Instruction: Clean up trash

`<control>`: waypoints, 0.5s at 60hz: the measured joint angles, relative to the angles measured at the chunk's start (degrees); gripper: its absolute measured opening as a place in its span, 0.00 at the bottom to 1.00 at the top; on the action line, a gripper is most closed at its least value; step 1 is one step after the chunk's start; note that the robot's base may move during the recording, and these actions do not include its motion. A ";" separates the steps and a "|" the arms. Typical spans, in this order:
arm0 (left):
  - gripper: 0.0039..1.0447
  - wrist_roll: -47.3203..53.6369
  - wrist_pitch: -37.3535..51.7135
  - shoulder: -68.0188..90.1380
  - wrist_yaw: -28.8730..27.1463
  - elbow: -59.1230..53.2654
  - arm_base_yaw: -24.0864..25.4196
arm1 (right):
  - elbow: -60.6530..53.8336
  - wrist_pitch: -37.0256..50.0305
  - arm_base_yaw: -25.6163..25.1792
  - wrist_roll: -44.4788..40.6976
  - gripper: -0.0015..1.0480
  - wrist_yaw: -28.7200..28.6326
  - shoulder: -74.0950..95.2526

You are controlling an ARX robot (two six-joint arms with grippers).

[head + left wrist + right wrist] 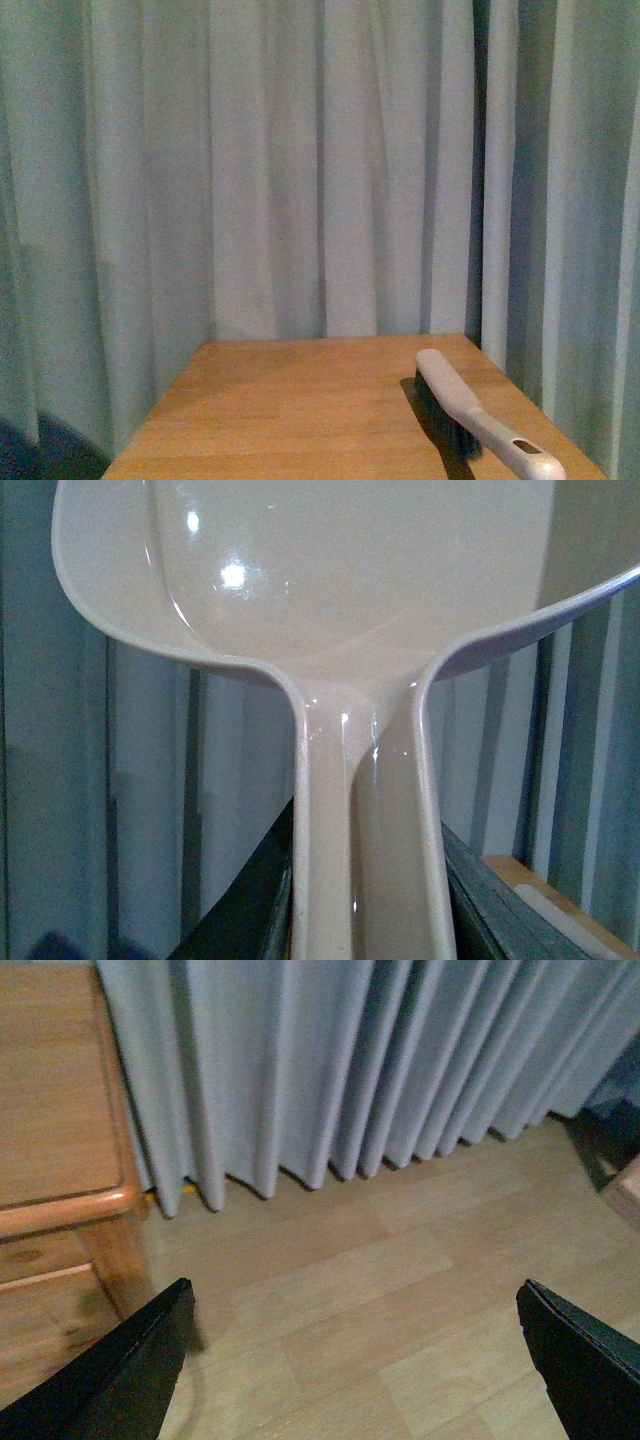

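No wad of white paper shows in any view. My left gripper [370,920] is shut on the handle of a glossy beige dustpan [340,580], whose pan fills the upper part of the left wrist view, with curtain behind it. My right gripper [355,1360] is open and empty, its dark fingers [120,1380] wide apart over bare wooden floor [400,1290], beside the table's corner [70,1200]. A hand brush [470,415] with a pale handle and dark bristles lies on the wooden table [300,410] near its right edge. Neither arm shows in the front view.
Pale blue-grey curtains [320,170] hang close behind and beside the table. They reach the floor in the right wrist view [350,1070]. A table leg [115,1260] stands near my right gripper. A dark object [600,1140] sits on the floor at the far side.
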 joint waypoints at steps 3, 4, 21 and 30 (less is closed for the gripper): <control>0.25 0.00 0.00 0.00 0.00 0.00 0.00 | 5.14 -2.84 0.79 1.66 0.93 -2.01 5.20; 0.25 0.00 0.00 0.00 -0.02 0.00 0.00 | 7.23 -4.09 1.25 2.16 0.93 -2.56 7.08; 0.25 -0.02 0.00 -0.02 0.00 0.00 0.04 | 32.72 -19.69 7.76 15.91 0.93 -9.44 28.76; 0.25 -0.02 0.00 0.00 0.00 0.00 0.04 | 38.69 -23.28 9.79 20.46 0.93 -10.45 37.48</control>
